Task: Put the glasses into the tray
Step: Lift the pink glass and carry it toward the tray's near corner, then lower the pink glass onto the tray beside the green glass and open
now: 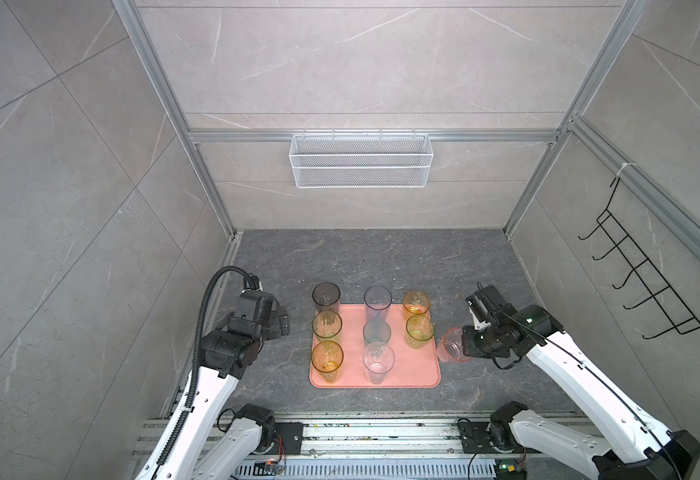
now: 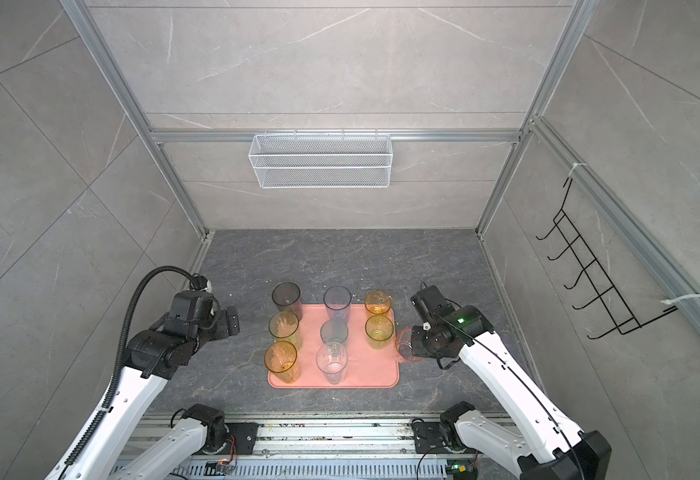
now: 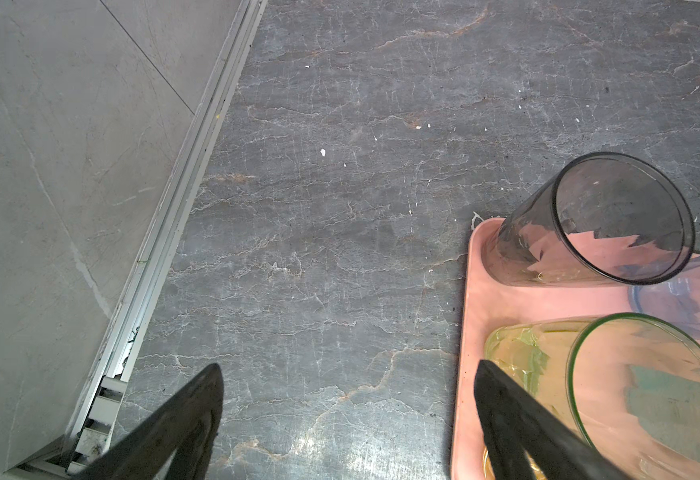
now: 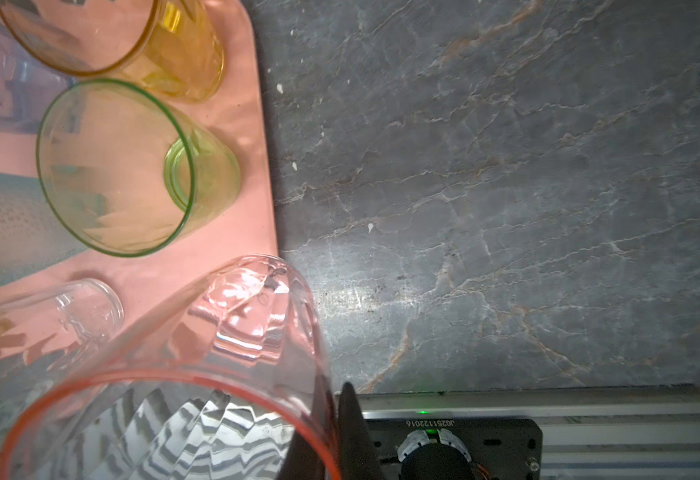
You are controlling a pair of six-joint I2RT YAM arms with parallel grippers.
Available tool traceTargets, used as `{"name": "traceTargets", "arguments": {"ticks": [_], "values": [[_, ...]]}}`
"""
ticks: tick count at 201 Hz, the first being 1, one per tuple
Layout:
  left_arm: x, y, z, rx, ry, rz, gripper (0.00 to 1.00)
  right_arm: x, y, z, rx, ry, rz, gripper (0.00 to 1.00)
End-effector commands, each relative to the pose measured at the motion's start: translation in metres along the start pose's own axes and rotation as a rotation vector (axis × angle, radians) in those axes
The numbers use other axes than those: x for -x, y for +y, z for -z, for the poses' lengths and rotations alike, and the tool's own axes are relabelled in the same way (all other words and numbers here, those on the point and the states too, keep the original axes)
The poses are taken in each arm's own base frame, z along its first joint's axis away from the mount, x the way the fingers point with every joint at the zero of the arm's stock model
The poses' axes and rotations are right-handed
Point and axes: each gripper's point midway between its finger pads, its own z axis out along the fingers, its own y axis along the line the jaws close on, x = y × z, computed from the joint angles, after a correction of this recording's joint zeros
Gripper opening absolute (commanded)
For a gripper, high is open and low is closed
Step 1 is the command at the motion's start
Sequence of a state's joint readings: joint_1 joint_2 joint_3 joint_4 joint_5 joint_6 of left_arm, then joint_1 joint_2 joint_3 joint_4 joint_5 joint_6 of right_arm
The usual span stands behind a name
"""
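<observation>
1. The right claw point(image 4: 331, 399) is clamped on the wall of the pink glass point(image 1: 450, 347) up at the rim, one finger inside and one outside. The glass hangs tilted just beside the right edge of the tray point(image 1: 415, 368). I can't tell if its base is touching anything.
2. The left claw point(image 3: 348, 365) is spread wide with nothing in it, parked over bare tabletop point(image 3: 340, 249) just left of the tray.
3. The only free spot I can see is the tray's front right corner, right next to the green glass point(image 1: 419, 330) and the clear glass point(image 1: 378, 359).
4. What could go wrong, imo:
   - A pinch on one thin, slick wall means the glass can pivot or slip out.
   - If it comes in low, the base could catch the raised rim and tip.
   - If it swings wide, it clips the green or clear one, and they're packed close enough to domino.
5. Headcount is nine glasses, eight of them upright on the tray.
   - Left: smoky grey glass point(image 1: 326, 296), yellow-green glass point(image 1: 326, 326), front amber glass point(image 1: 327, 357).
   - Middle: blue glass point(image 1: 377, 301), teal glass point(image 1: 376, 332), then the clear one.
   - Right: back amber glass point(image 1: 416, 303), then the green one.
   - That makes two amber and one of every other colour, with pink as the ninth.
   - There's also one tray and two claws, plus one wire basket point(image 1: 361, 160) and one hook rack point(image 1: 647, 282) on the walls.
</observation>
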State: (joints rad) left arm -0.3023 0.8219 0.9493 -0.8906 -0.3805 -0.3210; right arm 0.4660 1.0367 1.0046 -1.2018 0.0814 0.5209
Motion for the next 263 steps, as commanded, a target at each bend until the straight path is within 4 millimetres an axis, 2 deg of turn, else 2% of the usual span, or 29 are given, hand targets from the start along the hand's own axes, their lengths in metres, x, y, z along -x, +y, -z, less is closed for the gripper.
{"name": "traceTargets", "arguments": {"ticks": [1, 70, 113, 150, 187, 263], "values": [[0.001, -0.001, -0.001, -0.008, -0.001, -0.002, 0.95, -0.006, 0.008, -0.002, 0.002, -0.013, -0.013, 0.00], [0.001, -0.001, -0.002, -0.005, 0.001, -0.003, 0.94, -0.022, 0.046, -0.027, 0.052, -0.010, 0.061, 0.00], [0.001, -0.001, -0.002, -0.005, 0.002, -0.003, 0.94, -0.030, 0.063, -0.043, 0.053, -0.010, 0.092, 0.00], [0.000, -0.001, -0.002, -0.005, 0.001, -0.004, 0.94, -0.037, 0.067, -0.058, 0.034, 0.015, 0.101, 0.00], [0.001, -0.002, -0.002, -0.006, 0.002, -0.003, 0.94, -0.039, 0.063, -0.067, 0.002, 0.021, 0.107, 0.00], [0.001, -0.002, -0.002, -0.007, 0.001, -0.003, 0.94, -0.039, 0.062, -0.075, -0.016, 0.022, 0.107, 0.00]]}}
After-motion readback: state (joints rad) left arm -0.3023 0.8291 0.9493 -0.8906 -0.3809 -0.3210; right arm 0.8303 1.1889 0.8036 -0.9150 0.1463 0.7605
